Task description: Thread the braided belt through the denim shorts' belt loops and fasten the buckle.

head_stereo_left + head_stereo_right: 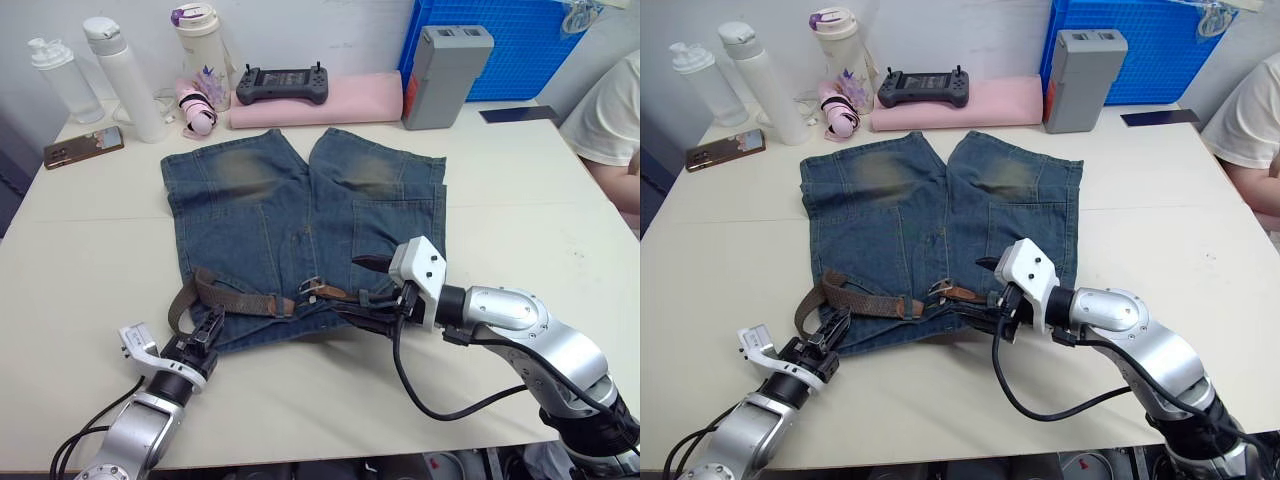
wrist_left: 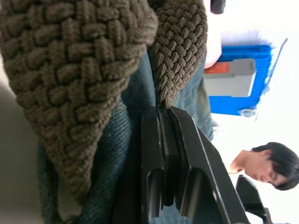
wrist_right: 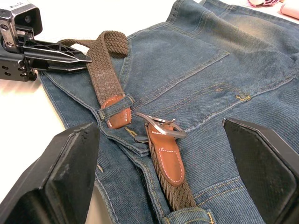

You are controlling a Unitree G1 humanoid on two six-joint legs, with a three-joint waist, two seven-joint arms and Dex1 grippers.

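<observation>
The left gripper's (image 1: pixel 212 322) two black fingers are clamped on the one dark-brown braided belt (image 3: pixel 103 65). The right gripper's (image 3: pixel 161 175) two fingers are spread wide over the one square silver buckle (image 3: pixel 159 126), on the one faded blue denim shorts (image 1: pixel 300 215) mid-table (image 1: pixel 90 260).

The denim shorts (image 1: pixel 300 225) are faded blue with yellowish-brown worn patches on both legs and tan stitching along pocket and seams. The braided belt (image 3: pixel 103 60) is dark brown in a basket-weave pattern, its ends capped in reddish-tan leather with pale stitching, and the buckle (image 3: pixel 161 126) is silver. The desk (image 1: pixel 90 250) is cream. Behind the shorts lie a pink pad (image 1: pixel 320 100), a dark grey controller (image 1: pixel 283 84), a grey box (image 1: pixel 446 75) and a blue crate (image 1: pixel 520 45).
</observation>
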